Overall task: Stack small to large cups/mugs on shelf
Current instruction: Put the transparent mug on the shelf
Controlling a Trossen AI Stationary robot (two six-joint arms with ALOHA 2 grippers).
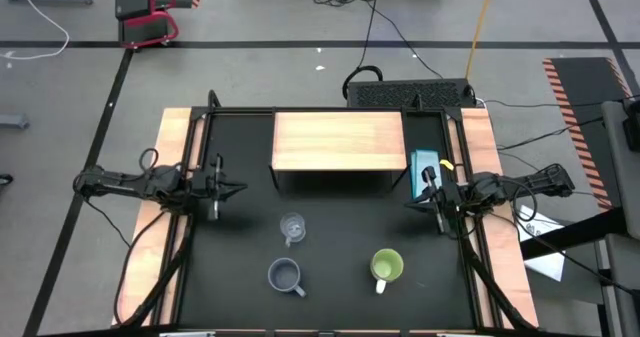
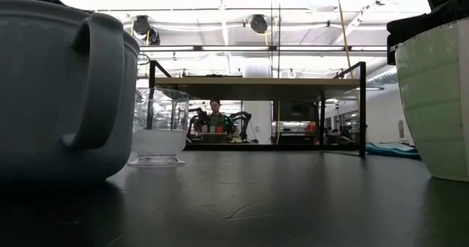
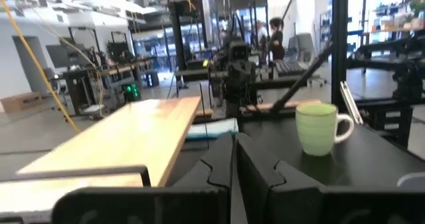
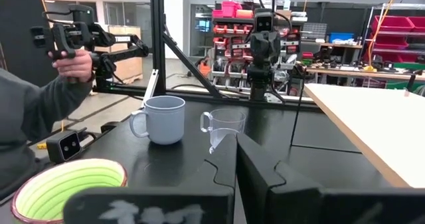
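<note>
Three cups stood on the table ahead of the empty shelf, both arms parked at the sides.

The shelf (image 1: 338, 140) sat at the table's (image 1: 240, 307) far edge, nothing on it. The glass cup (image 1: 292, 228) stood near the table's middle, the grey-blue mug (image 1: 286, 274) just nearer the front edge, the lime-green mug (image 1: 386, 267) toward the front right. The left gripper (image 1: 236, 188) hung by the left edge, fingers pressed nearly together and holding nothing; the right gripper (image 1: 411, 203) hung by the right edge, fingers fully together, also empty. The glass cup lay inward and frontward of the left gripper, somewhat nearer it than the right, so the left arm likely suited the first pick.
</note>
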